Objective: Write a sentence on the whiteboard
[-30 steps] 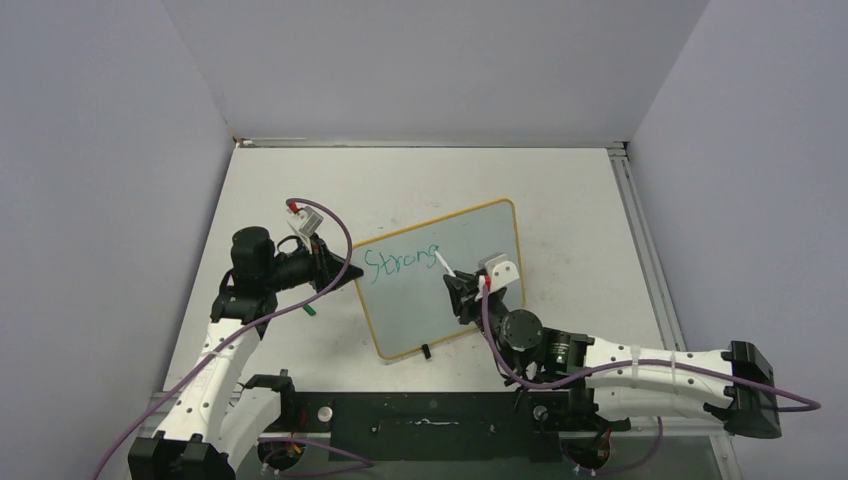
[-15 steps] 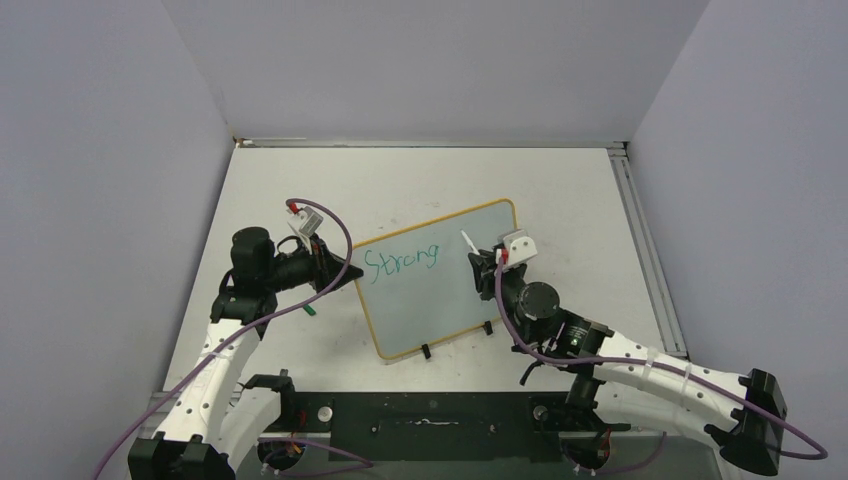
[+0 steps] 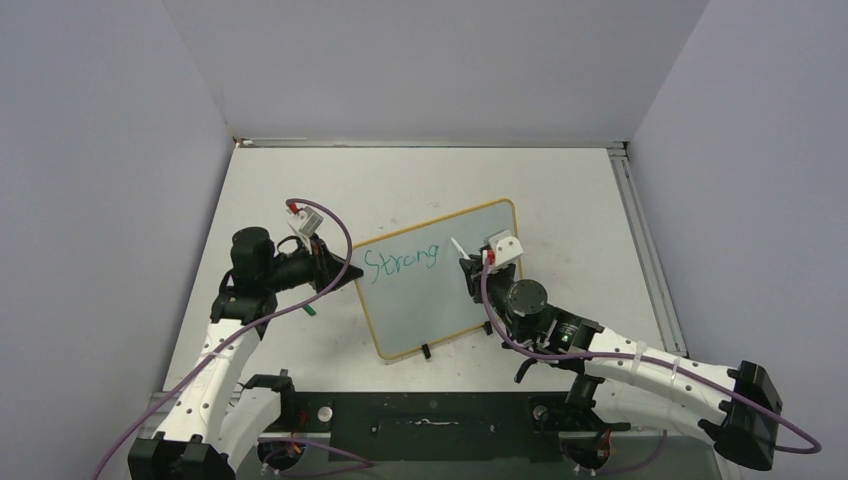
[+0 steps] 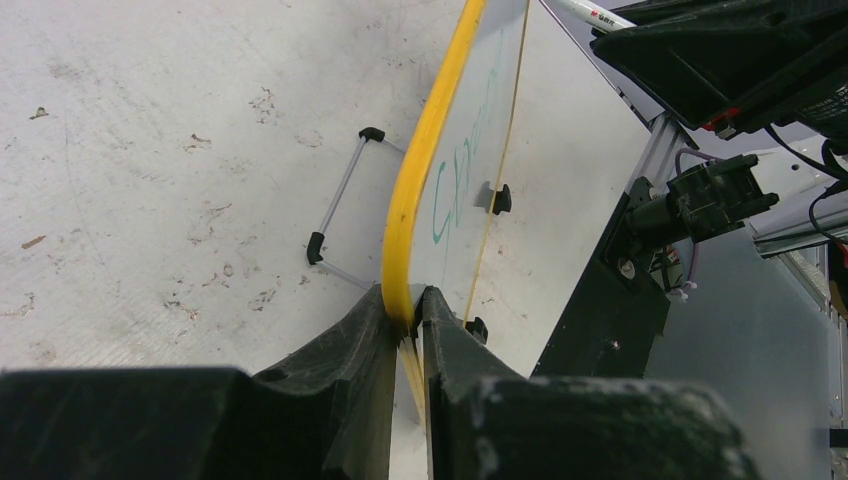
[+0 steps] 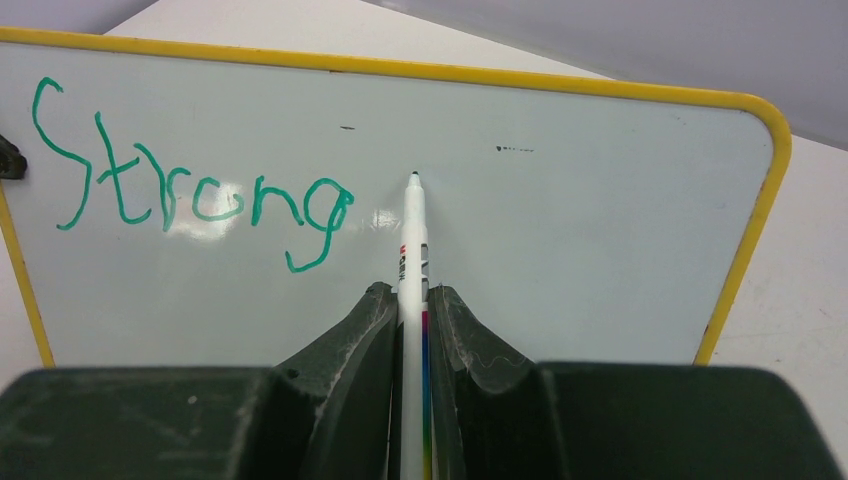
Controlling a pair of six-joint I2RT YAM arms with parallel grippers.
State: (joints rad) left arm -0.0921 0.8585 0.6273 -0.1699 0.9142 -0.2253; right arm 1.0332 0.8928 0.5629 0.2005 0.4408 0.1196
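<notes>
Whiteboard [image 5: 600, 220], glossy with yellow frame, shows green lettering [image 5: 165, 205] reading "Strong".

top: overhead, from rear | wrists: close, both facing whiteboard [image 3: 430, 300]

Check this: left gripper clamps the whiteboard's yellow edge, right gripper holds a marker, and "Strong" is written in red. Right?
No: "Strong" is green, not red, as the right wrist view shows. The left gripper does clamp the whiteboard's yellow edge, and the right gripper holds the marker.
</notes>
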